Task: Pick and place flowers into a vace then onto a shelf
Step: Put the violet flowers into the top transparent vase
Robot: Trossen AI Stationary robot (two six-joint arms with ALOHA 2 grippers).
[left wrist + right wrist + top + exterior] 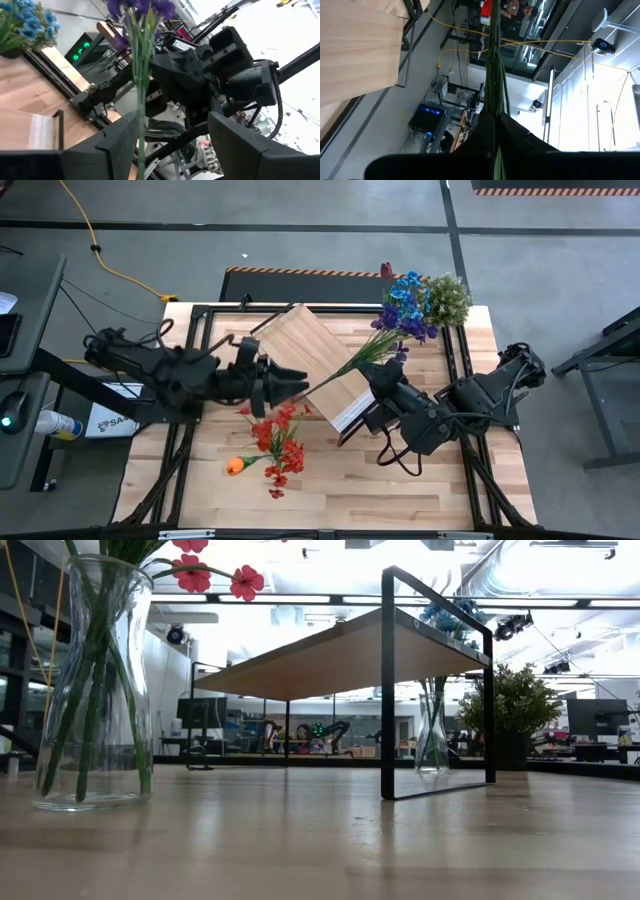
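Held stem: a bunch of flowers (352,364) with thin green stalks and purple blooms, off the desk (420,480) and above the shelf (305,345) near the desk's middle
Long axis: slanting, cut end toward the desk's left edge, blooms toward the far right corner
Right tool (378,380): pressed together on the stalks (495,65) partway along, reaching in from the desk's right edge
Left tool (297,386): spread, at the cut end of the bunch; in its wrist view the stalk (140,100) runs up between the two fingers (117,145) without clearly touching either
Key relation: the stalks lie in line with the left tool's gap, so it looks the nearer arm for the free lower end, and a hand-over looks likely
What the move calls for: probably closing on the stalk while the other grip holds, the thin stalk kept centred
Near vase (85,680): glass, upright, red blooms, toward the near left
Far vase (432,730): by the far right corner, blue blooms (405,292), beside a potted plant (448,298)
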